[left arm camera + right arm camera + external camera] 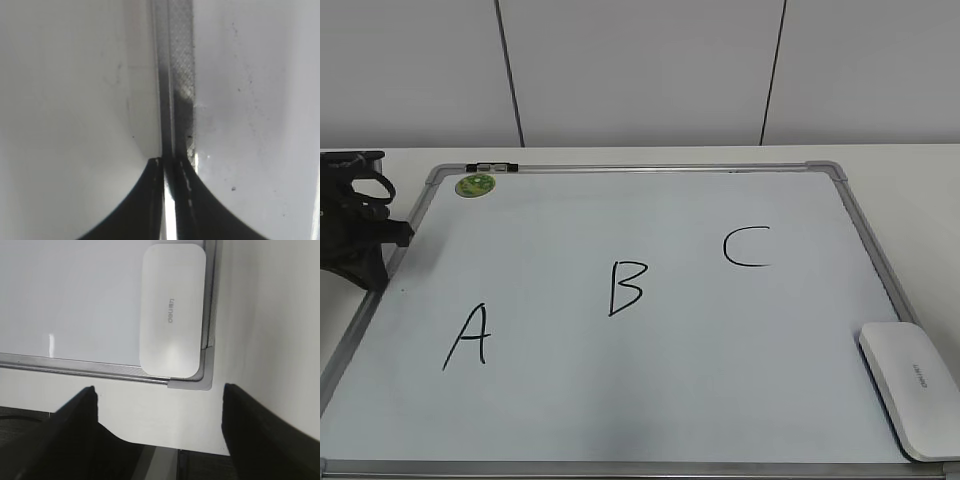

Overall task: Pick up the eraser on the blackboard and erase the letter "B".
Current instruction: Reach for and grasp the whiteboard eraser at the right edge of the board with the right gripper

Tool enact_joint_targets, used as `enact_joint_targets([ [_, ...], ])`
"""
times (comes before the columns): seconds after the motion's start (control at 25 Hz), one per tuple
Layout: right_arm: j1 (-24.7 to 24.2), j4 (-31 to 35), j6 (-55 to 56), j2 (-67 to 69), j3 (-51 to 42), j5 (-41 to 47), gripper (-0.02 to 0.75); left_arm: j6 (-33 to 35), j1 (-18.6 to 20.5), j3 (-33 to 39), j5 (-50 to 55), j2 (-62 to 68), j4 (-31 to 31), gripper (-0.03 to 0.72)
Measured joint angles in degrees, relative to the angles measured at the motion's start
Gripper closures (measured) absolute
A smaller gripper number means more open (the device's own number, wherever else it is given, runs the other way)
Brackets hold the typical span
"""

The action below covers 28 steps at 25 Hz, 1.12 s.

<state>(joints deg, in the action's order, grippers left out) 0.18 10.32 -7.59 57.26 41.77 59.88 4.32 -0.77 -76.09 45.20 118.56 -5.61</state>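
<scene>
The blackboard point(620, 400) is white, edged by a silver frame point(865, 235) with grey corner pieces point(828, 169). On that white field the letter "B" point(626, 287) is drawn in black marker, and so are the "A" point(468, 336) to its left and the "C" point(746, 247) to its right. A round green sticker point(475, 185) sits up and to the left of the "B". The eraser point(912, 384), down and to the right of the "B", is glossy white with small grey lettering point(170, 310). The left hand point(355, 225), left of the "B", is black. The surface point(920, 190) is off-white, and the wall panels point(640, 70) behind it pale grey with dark seams.
</scene>
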Motion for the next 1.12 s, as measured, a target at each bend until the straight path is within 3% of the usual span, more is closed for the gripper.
enact_joint_targets([
  [0.6, 0.3, 0.7, -0.8, 4.2, 0.1, -6.6, 0.147, 0.0, 0.0, 0.0, 0.1, 0.0, 0.0, 0.678],
  [0.72, 3.7, -1.7, 0.3, 7.6, 0.1, -6.9, 0.147, 0.0, 0.0, -0.1, 0.2, 0.0, 0.0, 0.678],
  [0.88, 9.1, -10.3, 9.0, 12.3, 0.1, -8.0, 0.147, 0.0, 0.0, -0.1, 0.2, 0.0, 0.0, 0.678],
  [1.12, 10.6, -11.5, 11.4, 18.4, 0.2, -15.2, 0.140, 0.0, 0.0, -0.1, 0.2, 0.0, 0.0, 0.678],
])
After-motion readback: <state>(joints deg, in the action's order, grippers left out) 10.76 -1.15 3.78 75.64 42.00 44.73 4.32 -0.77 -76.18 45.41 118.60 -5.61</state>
